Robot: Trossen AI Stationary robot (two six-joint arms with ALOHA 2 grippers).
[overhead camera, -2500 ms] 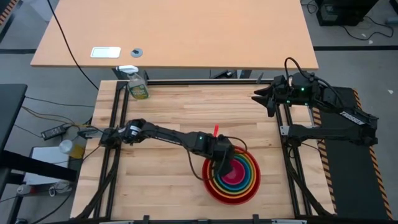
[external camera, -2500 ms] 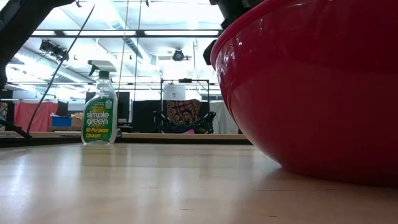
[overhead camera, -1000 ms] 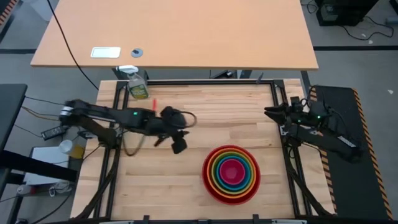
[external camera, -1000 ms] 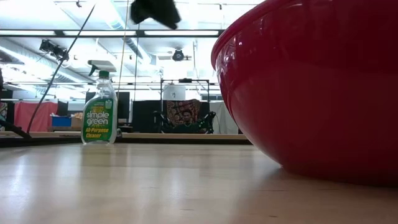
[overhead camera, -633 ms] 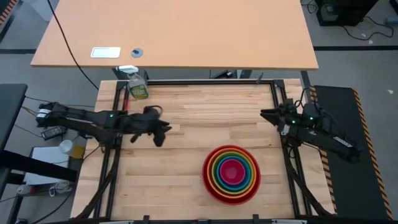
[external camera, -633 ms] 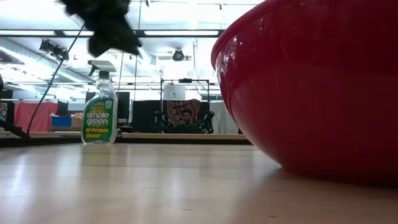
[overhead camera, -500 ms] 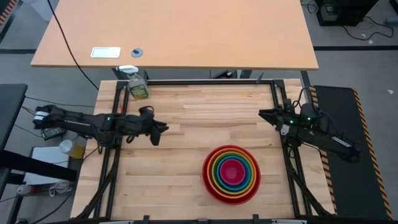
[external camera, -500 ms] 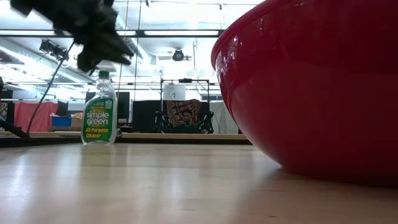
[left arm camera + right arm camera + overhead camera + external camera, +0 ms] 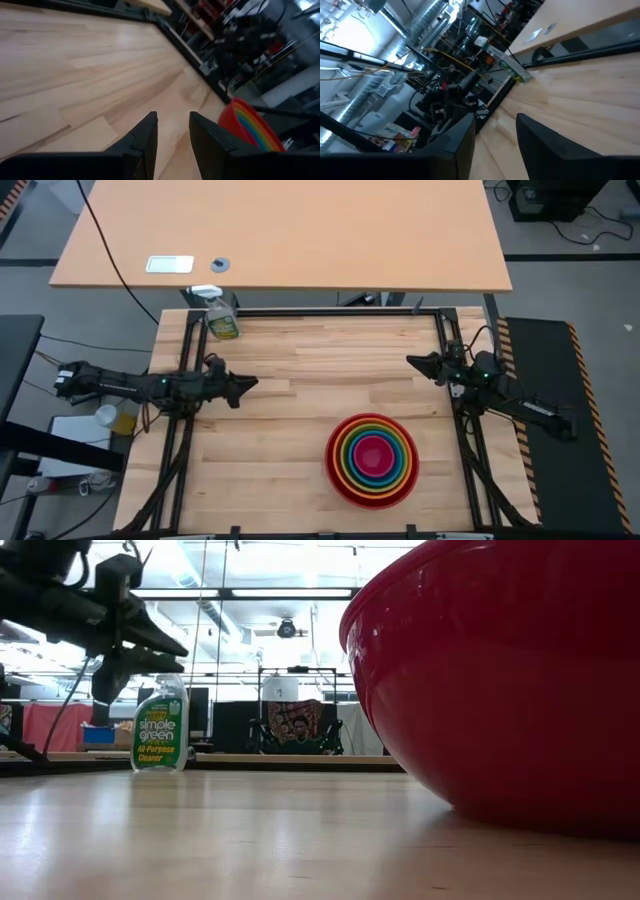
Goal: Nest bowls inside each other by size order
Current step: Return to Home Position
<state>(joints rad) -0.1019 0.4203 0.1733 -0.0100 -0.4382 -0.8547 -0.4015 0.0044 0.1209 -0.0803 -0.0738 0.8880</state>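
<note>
The five bowls (image 9: 371, 460) stand nested on the table's near right. Red is outermost, then orange, lime green and blue, with magenta-pink in the middle. The red bowl's wall (image 9: 500, 680) fills the right of the low view, and the stack's rim shows in the left wrist view (image 9: 250, 127). My left gripper (image 9: 250, 383) hovers open and empty at the table's left edge, pointing right, far from the bowls. It also shows in the low view (image 9: 170, 645). My right gripper (image 9: 410, 361) hovers open and empty at the right edge, pointing left.
A yellow-green spray bottle (image 9: 222, 320) stands at the table's far left corner and shows in the low view (image 9: 160, 725). Black frame rails (image 9: 330, 312) run along the table's edges. Bare wood lies between the two grippers.
My left gripper has drawn back from over the nested bowls toward the left edge, its arm folding away. My right gripper has come down lower. The nested bowls have stayed where they were.
</note>
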